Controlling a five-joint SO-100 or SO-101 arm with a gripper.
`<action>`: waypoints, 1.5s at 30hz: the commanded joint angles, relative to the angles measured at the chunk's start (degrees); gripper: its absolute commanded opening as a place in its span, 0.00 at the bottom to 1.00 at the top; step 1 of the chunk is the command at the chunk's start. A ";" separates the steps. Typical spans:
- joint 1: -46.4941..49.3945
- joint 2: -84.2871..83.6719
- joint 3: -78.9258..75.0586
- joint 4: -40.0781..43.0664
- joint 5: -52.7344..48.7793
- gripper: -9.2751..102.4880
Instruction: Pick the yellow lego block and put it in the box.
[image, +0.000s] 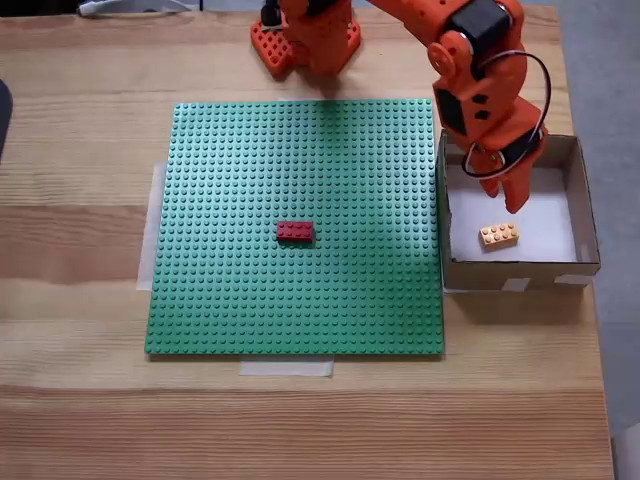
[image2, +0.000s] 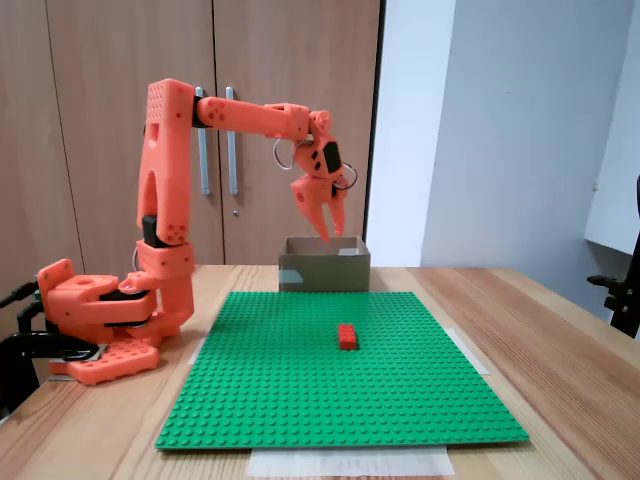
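On the wooden table (image: 80, 400) the biggest thing is the green studded baseplate (image: 230, 290), taped down at its edges, with the orange arm (image2: 165, 200) bolted at its far side as the top-down fixed view shows it. Next in size is the box (image: 586, 215), sitting just off the baseplate's right edge in that view. Over it hangs the gripper (image: 508, 185), jaws parted a little and holding nothing that I can make out.

Inside, on the white floor, lies the yellow lego block (image: 499, 234), near the front wall. It sits just below the fingertips in the picture, apart from them, its long axis running nearly left to right with a slight tilt. So the drop looks done, and what remains, I'd judge, is lifting clear.

From the side-on fixed view the gripper (image2: 328, 222) plainly hangs above the box (image2: 322, 272) rim, a height the top-down camera hides; the walls hide the block there. Smallest, a red brick (image: 295, 231) rests mid-baseplate, well apart.
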 joint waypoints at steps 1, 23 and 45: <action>1.85 6.42 1.49 -3.52 -0.26 0.18; 24.52 37.44 16.88 -10.46 4.04 0.12; 39.37 65.74 44.30 -22.24 -2.99 0.07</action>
